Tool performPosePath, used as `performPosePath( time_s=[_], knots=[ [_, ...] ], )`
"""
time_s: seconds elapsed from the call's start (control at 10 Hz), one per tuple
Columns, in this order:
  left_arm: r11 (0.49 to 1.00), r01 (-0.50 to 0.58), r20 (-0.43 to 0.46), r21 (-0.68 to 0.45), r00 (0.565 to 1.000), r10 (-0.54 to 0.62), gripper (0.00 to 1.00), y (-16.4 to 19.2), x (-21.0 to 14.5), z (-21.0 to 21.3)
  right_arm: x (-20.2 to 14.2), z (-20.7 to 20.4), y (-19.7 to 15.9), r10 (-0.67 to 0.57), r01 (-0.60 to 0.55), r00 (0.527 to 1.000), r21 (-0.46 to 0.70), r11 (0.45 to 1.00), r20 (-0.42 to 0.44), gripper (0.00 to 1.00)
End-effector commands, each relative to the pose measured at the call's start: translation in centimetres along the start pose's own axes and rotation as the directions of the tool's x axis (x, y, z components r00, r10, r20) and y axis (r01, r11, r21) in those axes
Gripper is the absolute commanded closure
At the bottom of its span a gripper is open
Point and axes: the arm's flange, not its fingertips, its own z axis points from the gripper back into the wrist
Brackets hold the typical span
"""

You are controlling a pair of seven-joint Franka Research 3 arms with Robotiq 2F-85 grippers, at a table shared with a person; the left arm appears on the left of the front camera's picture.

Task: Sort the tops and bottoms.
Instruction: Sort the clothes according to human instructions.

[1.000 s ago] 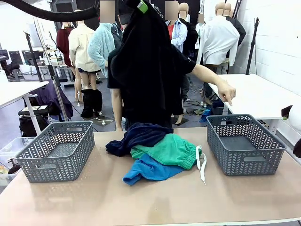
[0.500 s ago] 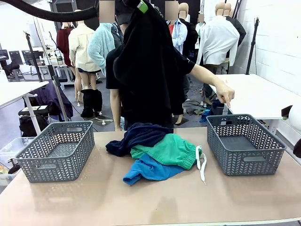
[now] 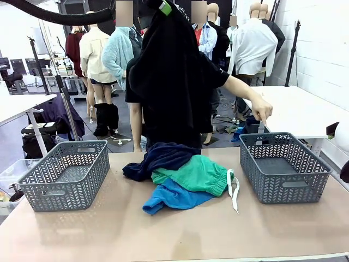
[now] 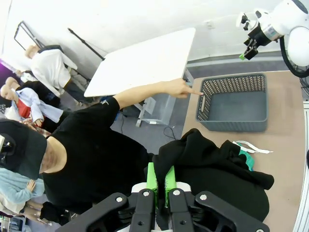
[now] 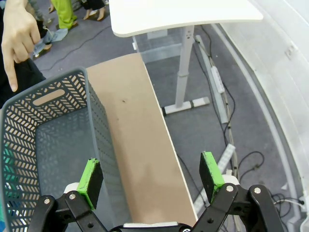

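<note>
High over the table's middle, my left gripper (image 3: 164, 7) is shut on a black garment (image 3: 169, 82) that hangs down in front of a person. The left wrist view shows the green pads (image 4: 152, 180) pinched on the same black garment (image 4: 212, 164). Below lies a pile: a dark navy garment (image 3: 158, 157), green shorts (image 3: 197, 173) with a white drawstring (image 3: 234, 190), and a blue garment (image 3: 173, 196). My right gripper (image 5: 150, 174) hovers open over the right basket's (image 5: 48, 130) outer edge, holding nothing.
A grey basket (image 3: 65, 174) stands at the table's left and another (image 3: 283, 166) at its right. The person's hand (image 3: 262, 109) points down at the right basket, and shows as a hand (image 5: 18, 34) in the right wrist view. A white table (image 3: 300, 109) stands beyond.
The person has shifted slightly behind the hanging garment, with the pointing hand still over the right basket. Both grippers and the pile have stayed put.
</note>
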Motion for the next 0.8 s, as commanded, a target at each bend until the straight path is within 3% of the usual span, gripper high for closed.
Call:
performPosePath(
  time_s=[0.0,0.2,0.3,0.4,0.7],
  knots=[
    [0.997,0.041,0.071,-0.070,0.997,-0.036,1.00,0.4,2.0,-2.9,0.0,0.1,0.1,0.004,-0.004,1.000,-0.003,1.000,-0.010,0.00],
    [0.974,0.150,0.217,-0.170,0.970,-0.111,1.00,1.5,8.0,-9.4,0.0,0.1,0.1,0.004,-0.004,1.000,-0.003,1.000,-0.010,0.00],
    [0.969,0.151,0.295,-0.196,0.951,-0.088,1.00,2.2,10.9,-12.5,0.0,0.1,0.1,0.004,-0.004,1.000,-0.003,1.000,-0.010,0.00],
    [0.971,0.188,0.357,-0.148,0.926,-0.125,1.00,2.4,13.2,-15.9,0.0,0.1,0.1,0.004,-0.004,1.000,-0.003,1.000,-0.010,0.00],
    [0.942,0.203,0.346,-0.266,0.932,-0.103,1.00,0.7,16.2,-26.9,0.0,0.1,0.1,0.004,-0.004,1.000,-0.003,1.000,-0.010,0.00]
  ],
)
